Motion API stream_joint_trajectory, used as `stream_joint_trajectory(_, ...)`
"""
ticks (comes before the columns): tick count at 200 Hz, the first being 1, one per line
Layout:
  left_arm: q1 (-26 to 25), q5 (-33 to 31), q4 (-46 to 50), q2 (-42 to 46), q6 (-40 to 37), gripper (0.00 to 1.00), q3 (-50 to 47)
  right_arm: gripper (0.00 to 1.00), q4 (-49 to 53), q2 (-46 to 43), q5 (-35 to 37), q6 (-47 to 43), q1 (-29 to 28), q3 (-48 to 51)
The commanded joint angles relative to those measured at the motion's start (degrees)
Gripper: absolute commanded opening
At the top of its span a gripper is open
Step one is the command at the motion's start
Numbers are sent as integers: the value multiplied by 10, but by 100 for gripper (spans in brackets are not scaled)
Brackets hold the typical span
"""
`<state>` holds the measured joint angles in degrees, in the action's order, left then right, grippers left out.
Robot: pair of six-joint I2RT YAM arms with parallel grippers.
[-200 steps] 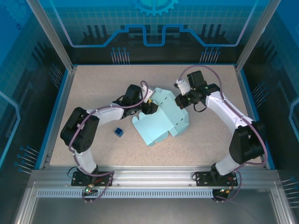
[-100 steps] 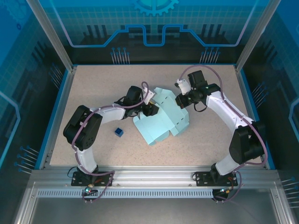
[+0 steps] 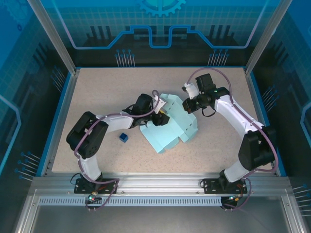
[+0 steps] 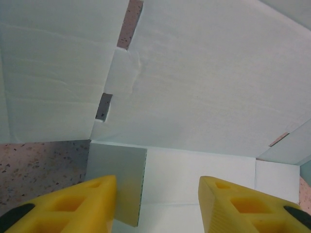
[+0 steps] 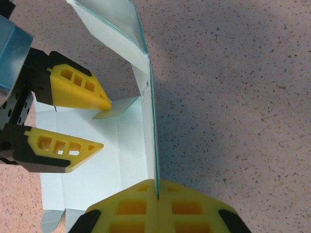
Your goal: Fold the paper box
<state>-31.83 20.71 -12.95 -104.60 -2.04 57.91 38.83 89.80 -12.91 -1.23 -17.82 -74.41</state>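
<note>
The paper box (image 3: 171, 130) is a pale light-blue cut-out sheet lying mid-table, partly folded. Its right side wall (image 5: 149, 111) stands upright, and my right gripper (image 5: 157, 193) is shut on that wall's top edge. My left gripper (image 3: 163, 118) hovers low over the sheet's floor panel (image 4: 194, 174), open. A small flap (image 4: 118, 180) stands raised against its left finger (image 4: 73, 204); nothing lies between the two fingers. In the right wrist view the left gripper (image 5: 105, 124) reaches in from the left, one tip touching that flap (image 5: 114, 110).
A tiny dark blue cube (image 3: 123, 138) lies on the speckled table (image 3: 97, 92) left of the sheet, beside the left forearm. Blue rails and clear walls border the table. Bare tabletop (image 5: 233, 97) lies right of the raised wall.
My left gripper has moved right, farther in over the sheet, with its jaws a little narrower. The sheet shifted slightly. The right gripper has kept its hold and place.
</note>
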Motion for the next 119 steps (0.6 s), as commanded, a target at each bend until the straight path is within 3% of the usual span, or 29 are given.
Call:
stream_joint_trajectory(1,-13,16,-21,-26,-10,49,1,0,-34,8,-27,17,7,7)
stream_joint_trajectory(66,-17,38,-46,-26,-5,52,-4,0,-32,1,-5,6,7,10)
stream_joint_trajectory(119,23,81,-51,29,25,55,5,0,-15,-12,12,-37,9,10)
